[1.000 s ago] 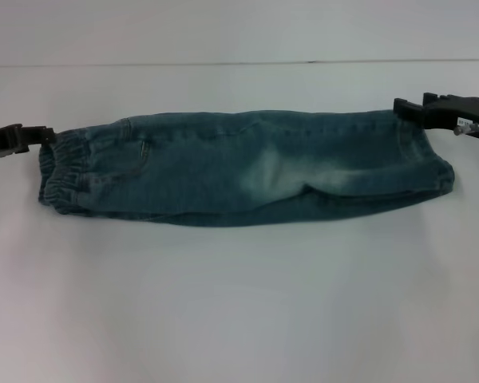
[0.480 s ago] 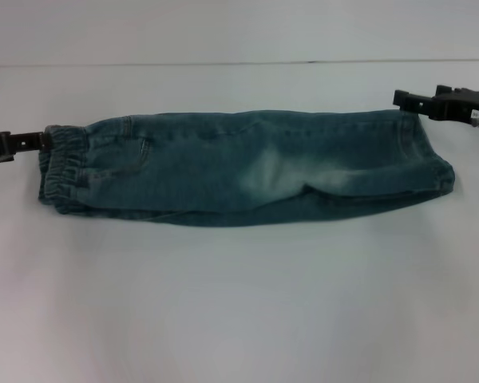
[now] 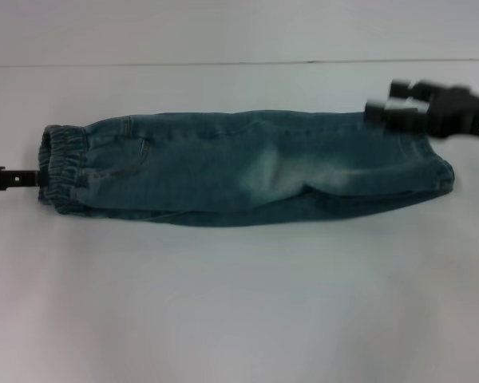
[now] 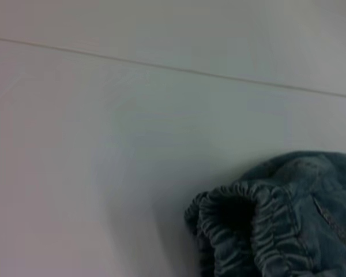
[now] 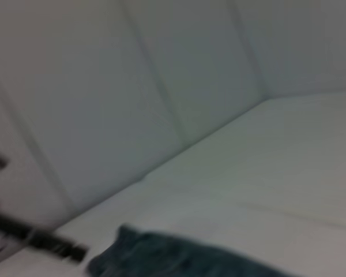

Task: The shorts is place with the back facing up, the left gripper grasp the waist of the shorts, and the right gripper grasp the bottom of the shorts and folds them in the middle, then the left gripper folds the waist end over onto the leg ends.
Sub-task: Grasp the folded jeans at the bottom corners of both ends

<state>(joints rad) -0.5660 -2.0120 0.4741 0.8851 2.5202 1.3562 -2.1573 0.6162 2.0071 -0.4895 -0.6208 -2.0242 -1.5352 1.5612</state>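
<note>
Across the middle of the white table (image 3: 239,303) lie the denim shorts (image 3: 247,167), folded lengthwise into a long band, with the elastic waist (image 3: 62,163) toward the robot's left and the leg ends (image 3: 431,171) toward its right. From the head view, the left gripper (image 3: 16,177) shows only as a thin dark tip at the picture's edge, level with the waistband and just beside or touching it; most of it is cut off, and I cannot tell whether its fingers are spread or pressed together. The right gripper (image 3: 391,112) hangs over the far corner of the leg ends, smeared by motion, so how its fingers stand and whether they touch the cloth cannot be made out. The left wrist view shows the gathered waistband (image 4: 242,231) close up, its opening dark, running off the frame's edge. The right wrist view is blurred: a dark blue patch of denim (image 5: 173,257) on the pale surface, and a dark bar (image 5: 40,239) beside it that may be the other arm.
</note>
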